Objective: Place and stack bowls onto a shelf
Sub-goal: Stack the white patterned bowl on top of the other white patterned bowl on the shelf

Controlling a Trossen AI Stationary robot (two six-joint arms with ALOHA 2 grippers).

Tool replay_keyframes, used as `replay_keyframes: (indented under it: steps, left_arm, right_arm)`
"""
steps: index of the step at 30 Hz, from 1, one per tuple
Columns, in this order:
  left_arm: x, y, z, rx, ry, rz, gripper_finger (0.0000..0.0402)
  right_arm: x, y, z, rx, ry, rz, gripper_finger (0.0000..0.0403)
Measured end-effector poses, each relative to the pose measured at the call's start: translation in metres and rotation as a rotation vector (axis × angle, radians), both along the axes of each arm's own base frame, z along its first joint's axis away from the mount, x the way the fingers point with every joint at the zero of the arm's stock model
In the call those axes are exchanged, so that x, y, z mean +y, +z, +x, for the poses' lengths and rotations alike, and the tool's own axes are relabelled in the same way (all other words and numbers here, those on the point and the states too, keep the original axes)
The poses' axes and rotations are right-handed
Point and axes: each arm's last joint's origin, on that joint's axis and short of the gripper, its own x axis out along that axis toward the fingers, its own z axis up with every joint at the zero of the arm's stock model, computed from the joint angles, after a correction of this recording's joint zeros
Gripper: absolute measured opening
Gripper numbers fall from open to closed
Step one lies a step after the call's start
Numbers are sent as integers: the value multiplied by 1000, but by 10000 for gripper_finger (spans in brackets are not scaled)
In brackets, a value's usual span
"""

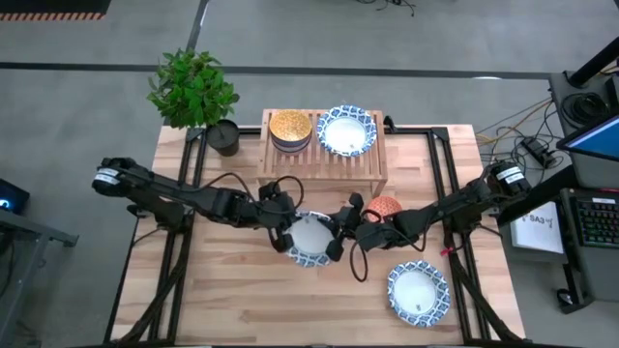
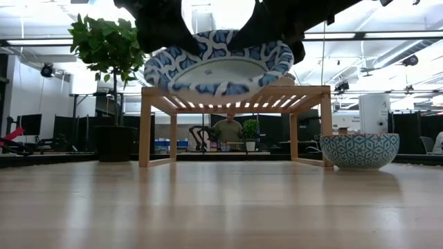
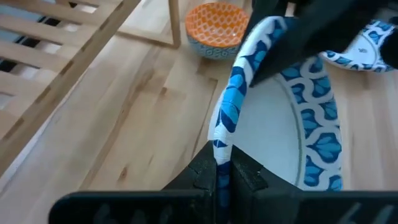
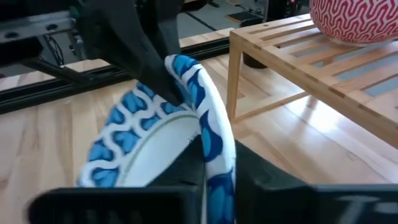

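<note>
A wide blue-rimmed, white-centred bowl (image 1: 310, 235) (image 2: 218, 66) hangs in the air between my two grippers, in front of the shelf (image 1: 373, 162) (image 2: 235, 92). My left gripper (image 1: 283, 235) is shut on its left rim and my right gripper (image 1: 338, 239) on its right rim. On the shelf's slatted top stand a stack of small bowls with the yellow one (image 1: 290, 126) uppermost and another wide bowl (image 1: 345, 130). The orange bowl (image 1: 385, 209) (image 3: 217, 28) and a third wide bowl (image 1: 418, 293) rest on the table. My left gripper pinches the bowl's rim (image 3: 225, 124) on its left side, one finger inside the bowl and one outside. It comes in from the table's left. The bowl is lifted clear of the table and somewhat tilted. My right gripper pinches the opposite rim (image 4: 214, 140), one finger inside and one outside, coming in from the table's right. The bowl hangs clear between the two holds.
A potted plant (image 1: 198, 92) in a dark pot (image 1: 223, 137) stands at the shelf's left end. A pink-patterned bowl (image 4: 354, 22) shows on the shelf in the right wrist view. A person (image 2: 228, 131) sits far behind the table. Bare tabletop lies near the front left (image 1: 222, 300).
</note>
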Motion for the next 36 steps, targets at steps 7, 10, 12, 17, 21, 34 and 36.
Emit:
replay_keyframes:
  steps: [7, 10, 12, 17, 21, 34, 36]
  left_arm:
    - [-1, 1, 1, -5, -42, 23, 30]
    - [-1, 2, 1, -3, -59, 45, 65]
    - [-1, 2, 1, 2, -73, 63, 91]
    - [0, 8, -4, -4, -120, 125, 147]
    - [2, 20, -12, -30, -157, 178, 176]
    - [10, 57, -50, -149, -204, 262, 183]
    - [12, 56, -58, -173, -200, 259, 179]
  right_arm:
    - [0, 0, 0, -1, 11, 3, 10]
    - [0, 1, 0, -2, 12, 4, 9]
    - [1, 2, 1, -4, 14, 5, 9]
    - [1, 7, 0, 1, 45, 22, 9]
    - [-3, 13, -1, 53, 36, 60, 9]
    - [-44, 99, -15, 289, -141, 99, 9]
    - [-58, 126, -24, 290, -171, 87, 9]
